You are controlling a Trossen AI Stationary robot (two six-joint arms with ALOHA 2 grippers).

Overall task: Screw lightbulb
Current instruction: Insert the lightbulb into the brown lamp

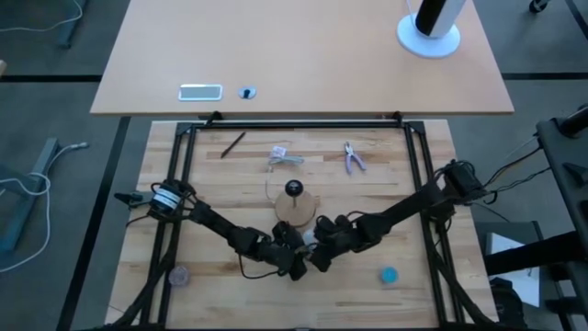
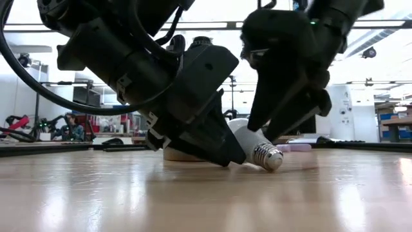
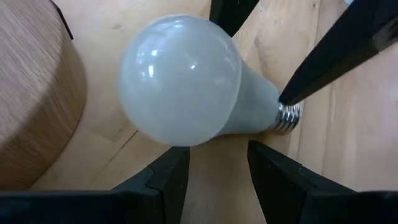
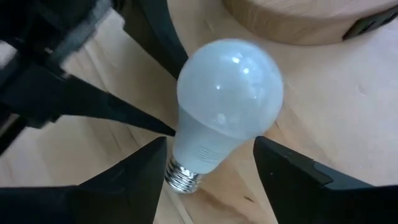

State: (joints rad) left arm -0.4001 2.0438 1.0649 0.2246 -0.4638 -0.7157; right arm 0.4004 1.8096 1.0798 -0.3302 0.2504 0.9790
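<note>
Frosted lightbulb lies loose on its side between the spread left gripper and spread right gripper; uneven closing could roll it away.

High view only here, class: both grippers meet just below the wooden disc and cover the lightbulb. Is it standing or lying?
Observer: The lightbulb lies on its side on the table, with its screw base pointing away from the wooden disc.
Operator: Has the right gripper got it?
Observer: No. The right gripper is open, with its fingers on either side of the bulb's neck and base.
Operator: And the left?
Observer: The left gripper is open too, with its fingertips just short of the bulb's side.
</note>
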